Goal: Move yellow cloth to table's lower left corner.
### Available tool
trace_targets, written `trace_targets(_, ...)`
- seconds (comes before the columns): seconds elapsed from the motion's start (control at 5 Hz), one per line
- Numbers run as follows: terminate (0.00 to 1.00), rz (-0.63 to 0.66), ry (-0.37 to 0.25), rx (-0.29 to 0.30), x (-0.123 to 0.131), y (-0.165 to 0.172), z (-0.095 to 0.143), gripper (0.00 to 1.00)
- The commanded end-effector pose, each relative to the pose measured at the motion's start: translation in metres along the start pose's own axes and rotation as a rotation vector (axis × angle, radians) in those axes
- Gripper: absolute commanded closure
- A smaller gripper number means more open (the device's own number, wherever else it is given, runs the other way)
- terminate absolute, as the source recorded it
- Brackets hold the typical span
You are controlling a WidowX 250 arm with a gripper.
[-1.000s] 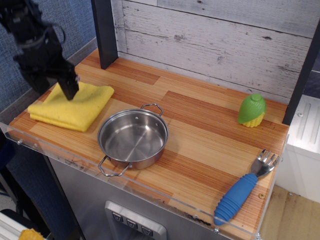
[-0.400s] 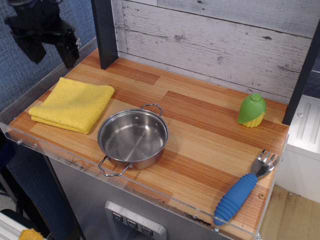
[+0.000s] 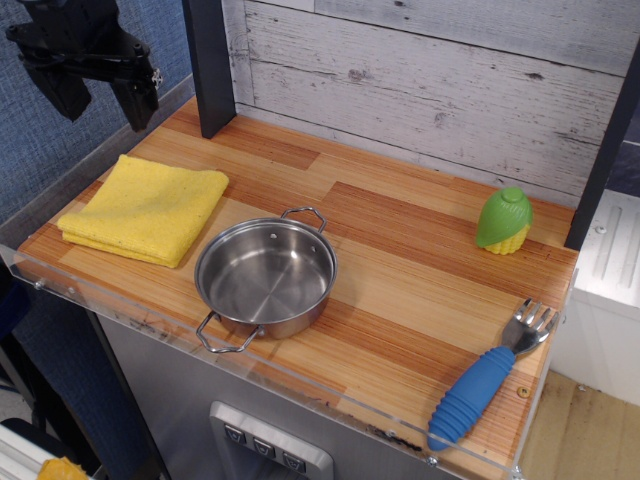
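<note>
The yellow cloth (image 3: 145,208) lies folded and flat at the near left corner of the wooden table (image 3: 420,270), just left of the steel pot. My black gripper (image 3: 104,104) hangs in the air above and behind the cloth, at the upper left of the view. Its two fingers point down, spread apart, with nothing between them. It does not touch the cloth.
A steel pot (image 3: 266,275) with two handles stands right of the cloth. A green-and-yellow corn toy (image 3: 504,220) sits at the back right. A blue-handled fork (image 3: 485,378) lies at the front right. A dark post (image 3: 208,62) rises at the back left. A clear rim edges the table front.
My gripper was down on the cloth's back edge a second ago. It has let go and risen up and slightly back. The cloth now lies flat and still.
</note>
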State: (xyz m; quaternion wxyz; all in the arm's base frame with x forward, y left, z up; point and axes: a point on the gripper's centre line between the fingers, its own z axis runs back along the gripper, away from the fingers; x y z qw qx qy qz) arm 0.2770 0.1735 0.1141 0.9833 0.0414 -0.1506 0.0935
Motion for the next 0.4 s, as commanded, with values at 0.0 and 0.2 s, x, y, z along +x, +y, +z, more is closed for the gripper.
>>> trace_targets(0.0,0.00,-0.010,-0.057,0.026,0.0061,-0.0002,0.0188,0.00)
trace_targets(0.2,1.00,-0.010,-0.057,0.026,0.0061,-0.0002,0.0188,0.00)
